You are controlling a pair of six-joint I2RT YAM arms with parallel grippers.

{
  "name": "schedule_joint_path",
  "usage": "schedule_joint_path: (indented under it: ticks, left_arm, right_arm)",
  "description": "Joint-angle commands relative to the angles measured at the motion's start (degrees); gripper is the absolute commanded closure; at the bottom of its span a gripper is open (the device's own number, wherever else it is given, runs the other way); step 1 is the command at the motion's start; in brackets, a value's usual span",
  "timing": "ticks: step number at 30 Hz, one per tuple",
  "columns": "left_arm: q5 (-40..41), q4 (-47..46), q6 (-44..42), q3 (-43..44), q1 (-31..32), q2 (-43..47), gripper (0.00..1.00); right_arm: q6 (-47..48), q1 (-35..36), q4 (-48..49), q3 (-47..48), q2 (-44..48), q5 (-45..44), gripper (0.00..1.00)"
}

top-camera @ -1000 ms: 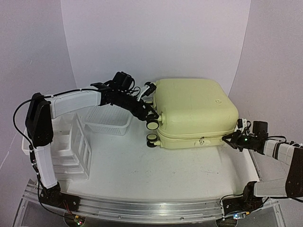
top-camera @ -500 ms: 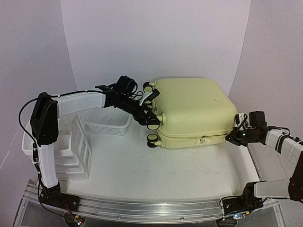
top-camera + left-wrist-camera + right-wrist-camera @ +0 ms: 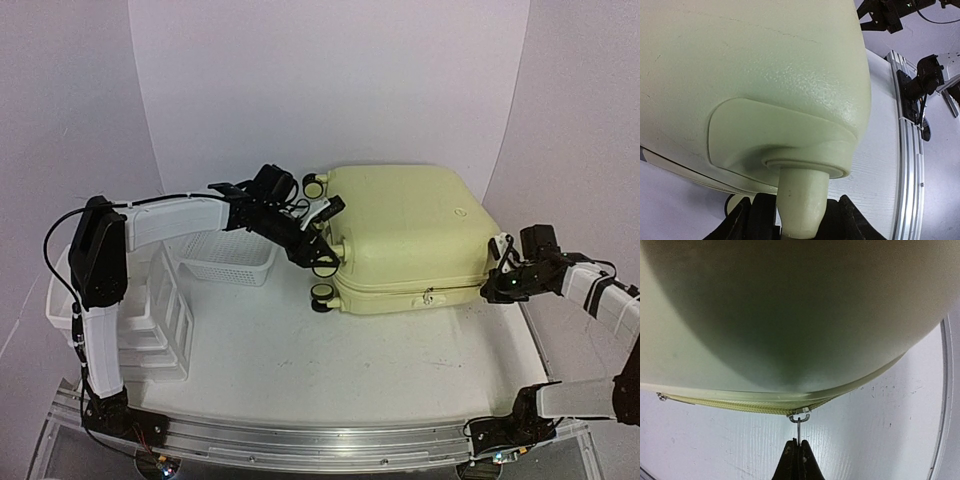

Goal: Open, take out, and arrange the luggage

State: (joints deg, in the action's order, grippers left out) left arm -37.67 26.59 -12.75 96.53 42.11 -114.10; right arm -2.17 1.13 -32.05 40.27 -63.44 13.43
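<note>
Seen from above, the luggage (image 3: 410, 240) lies closed mid-table, and the right gripper (image 3: 497, 285) is closer to its corner than a second ago. The left wrist view shows the left gripper (image 3: 801, 220) straddling a wheel stem (image 3: 802, 197), grip uncertain. The right wrist view shows closed tips pinching the zipper pull (image 3: 799, 426); unzipping looks underway, and next comes a steady drag along the seam (image 3: 740, 405)

**Left gripper** (image 3: 318, 252): advanced toward the luggage (image 3: 410, 235). It now straddles the wheel stem (image 3: 802, 200) at the near left corner. Its jaws, previously wide apart, have narrowed around the stem.

**Right gripper** (image 3: 492, 287): barely moved from the luggage's front right corner. Its forearm has risen higher above the worktop (image 3: 300, 370).
</note>
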Motion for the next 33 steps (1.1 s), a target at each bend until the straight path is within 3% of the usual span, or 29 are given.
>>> schedule_joint_path:
  ticks: [1, 6, 13, 16, 24, 30, 33]
  left_arm:
    - [8.4, -0.7, 3.1, 2.1, -0.5, 2.1, 0.65]
    - [12.1, -0.4, 5.6, 1.3, -1.9, 2.1, 0.85]
    - [13.5, -0.5, 6.9, -0.5, -2.6, 3.3, 0.98]
    - [13.3, -0.5, 7.6, -0.6, -2.6, 3.6, 0.99]
    - [11.0, -0.7, 9.1, -0.4, -2.6, 3.4, 1.00]
    - [16.3, -1.2, 10.4, -2.1, -3.1, 4.9, 1.00]
    - [18.4, -2.0, 11.3, -3.4, -3.9, 5.6, 1.00]
  right_arm:
    - [5.7, 0.7, -8.4, 1.0, 2.0, -4.3, 1.00]
    - [7.8, 0.3, -7.0, -1.1, 5.6, -8.2, 1.00]
    - [5.0, -3.4, -4.6, -0.8, 2.7, -8.2, 1.00]
    - [5.4, -3.8, -3.7, -0.6, -0.7, -4.5, 1.00]
    - [-0.4, -3.8, 12.7, -8.2, -0.6, 3.9, 1.00]
    - [1.5, -3.8, 15.5, -11.3, 3.9, -8.6, 1.00]
    - [10.1, -3.8, 20.0, -14.4, 6.9, -9.9, 1.00]
